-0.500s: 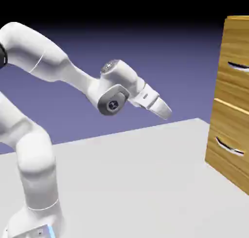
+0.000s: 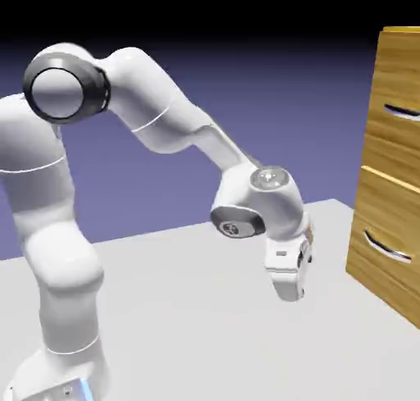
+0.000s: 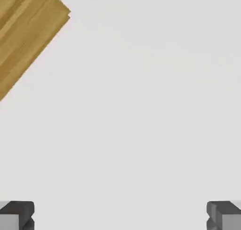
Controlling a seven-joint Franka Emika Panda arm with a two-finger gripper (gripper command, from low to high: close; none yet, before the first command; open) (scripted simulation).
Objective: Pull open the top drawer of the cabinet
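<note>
Exterior view puts my gripper [image 2: 289, 291] low in the middle-right of the frame, pointing down at the table [image 2: 205, 309] and hanging close above it, with nothing between the fingers. In the hand view the two grey fingertips [image 3: 17, 214] sit far apart at the bottom corners of the picture, so my jaws are spread wide and empty, and almost all I look at is bare white tabletop. The cabinet [image 2: 394, 170] stands at the right edge of the exterior frame, and a slanted corner of its golden wood shows in the upper left of the hand view. The top drawer [image 2: 398, 88] is up near the upper right of the exterior frame, apparently closed, with its thin silver handle [image 2: 402, 111] partly cut off by the picture's edge; a lower drawer handle [image 2: 385, 246] sits further down. I judge I am in the approach step, well apart from the cabinet and far below the handle I want. Next I would need to lift the hand, turn it from downward to level, facing the drawer front, and bring the open fingers around that upper bar before closing.
</note>
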